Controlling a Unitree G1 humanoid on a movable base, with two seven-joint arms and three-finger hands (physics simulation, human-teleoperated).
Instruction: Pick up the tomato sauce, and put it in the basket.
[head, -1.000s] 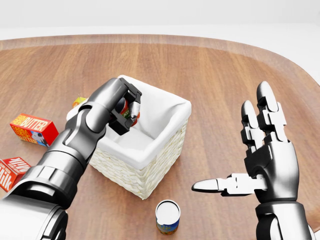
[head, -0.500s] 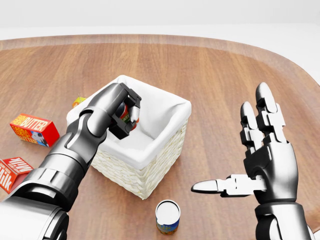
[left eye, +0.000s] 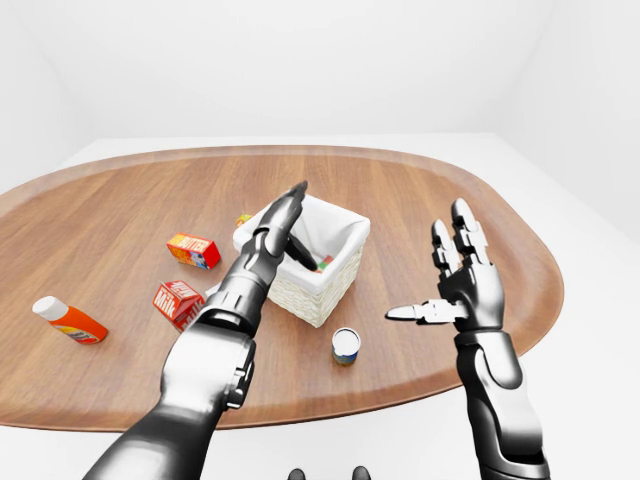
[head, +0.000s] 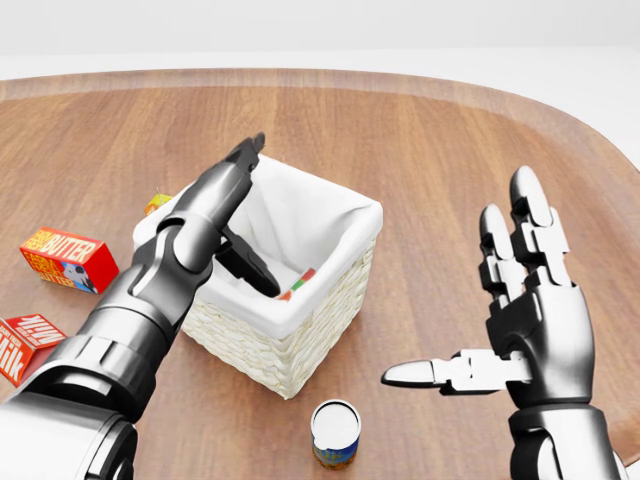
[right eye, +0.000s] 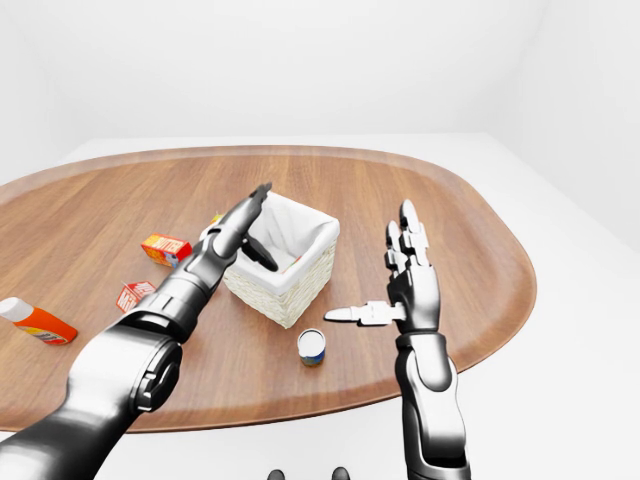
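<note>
Your left hand (head: 235, 215) was over the basket (head: 345, 285), fingers spread, holding nothing; the tomato sauce (head: 297, 283) lay inside. Right hand (head: 520, 330) open, empty. You should've lifted straight up, clear of the rim.

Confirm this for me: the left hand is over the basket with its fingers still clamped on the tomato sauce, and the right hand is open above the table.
Not quite. In the head view the left hand is over the basket, but its fingers are spread open; the tomato sauce lies inside the basket. The right hand is open above the table, as stated.
</note>
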